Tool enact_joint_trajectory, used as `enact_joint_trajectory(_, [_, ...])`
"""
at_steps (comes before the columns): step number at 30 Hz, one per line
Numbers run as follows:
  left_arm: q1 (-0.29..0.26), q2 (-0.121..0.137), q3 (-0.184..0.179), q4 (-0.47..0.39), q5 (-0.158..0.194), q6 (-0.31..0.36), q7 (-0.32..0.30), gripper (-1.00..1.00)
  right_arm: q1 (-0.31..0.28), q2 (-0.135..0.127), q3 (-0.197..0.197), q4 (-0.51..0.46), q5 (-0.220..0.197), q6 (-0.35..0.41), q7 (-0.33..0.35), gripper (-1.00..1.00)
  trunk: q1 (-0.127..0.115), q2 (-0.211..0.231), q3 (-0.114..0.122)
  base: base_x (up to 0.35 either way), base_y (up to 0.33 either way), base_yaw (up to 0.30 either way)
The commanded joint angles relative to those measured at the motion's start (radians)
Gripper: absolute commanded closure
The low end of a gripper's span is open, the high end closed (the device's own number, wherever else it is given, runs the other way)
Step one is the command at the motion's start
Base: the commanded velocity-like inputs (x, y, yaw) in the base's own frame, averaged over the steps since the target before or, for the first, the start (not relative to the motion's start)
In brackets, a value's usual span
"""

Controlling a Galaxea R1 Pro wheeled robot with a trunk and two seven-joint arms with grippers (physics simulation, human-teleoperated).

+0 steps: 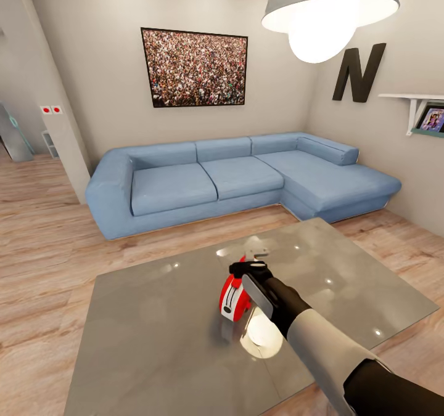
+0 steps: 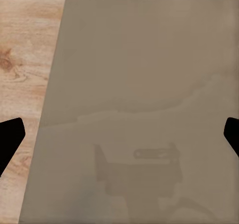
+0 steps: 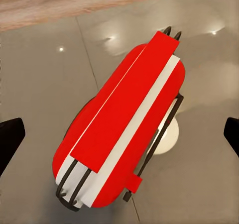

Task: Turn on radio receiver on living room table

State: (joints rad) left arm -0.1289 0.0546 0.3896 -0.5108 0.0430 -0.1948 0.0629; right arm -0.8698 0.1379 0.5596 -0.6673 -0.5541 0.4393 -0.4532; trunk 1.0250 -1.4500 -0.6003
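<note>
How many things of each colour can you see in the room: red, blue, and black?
Red: 3, the radio receiver on the table and the two red dots on the pillar.
Blue: 1, the sofa.
Black: 1, the letter N on the wall.
Total: 5.

right tool (image 1: pixel 246 272) over red radio receiver (image 1: pixel 232 297), glossy table (image 1: pixel 154 336), blue sofa (image 1: pixel 234 179)

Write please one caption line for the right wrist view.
Red radio receiver lying on the glossy grey table, between the right gripper's open fingers.
</note>
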Motion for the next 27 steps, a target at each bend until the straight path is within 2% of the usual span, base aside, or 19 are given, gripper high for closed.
enact_joint_trajectory(1, [0.0, 0.0, 0.0, 0.0, 0.0, 0.0, 0.0, -1.0, 0.0, 0.0, 0.0, 0.0, 0.0, -0.002, 0.0, -1.0, 0.0, 0.0, 0.0, 0.0, 0.0, 0.0])
enact_joint_trajectory(8, [0.0, 0.001, 0.0, 0.0, 0.0, 0.0, 0.0, -1.0, 0.0, 0.0, 0.0, -0.002, 0.0, -0.005, 0.001, -1.0, 0.0, 0.0, -0.001, 0.0, 0.0, 0.0])
enact_joint_trajectory(23, [0.0, 0.001, 0.0, 0.0, 0.0, 0.0, 0.001, -1.0, 0.0, 0.0, 0.002, -0.002, 0.0, -0.005, 0.001, -1.0, 0.0, 0.0, -0.023, 0.0, 0.0, 0.0])
enact_joint_trajectory(25, [0.0, 0.0, 0.0, 0.0, 0.0, 0.0, 0.002, -1.0, 0.0, 0.0, 0.003, -0.003, 0.0, -0.005, 0.009, -1.0, 0.0, 0.0, -0.027, 0.0, 0.0, 0.0])
enact_joint_trajectory(27, [0.0, -0.001, 0.0, 0.0, 0.0, 0.0, 0.002, -1.0, 0.0, 0.0, 0.004, -0.003, 0.001, -0.006, 0.057, -1.0, 0.0, 0.0, -0.03, 0.0, 0.0, 0.0])
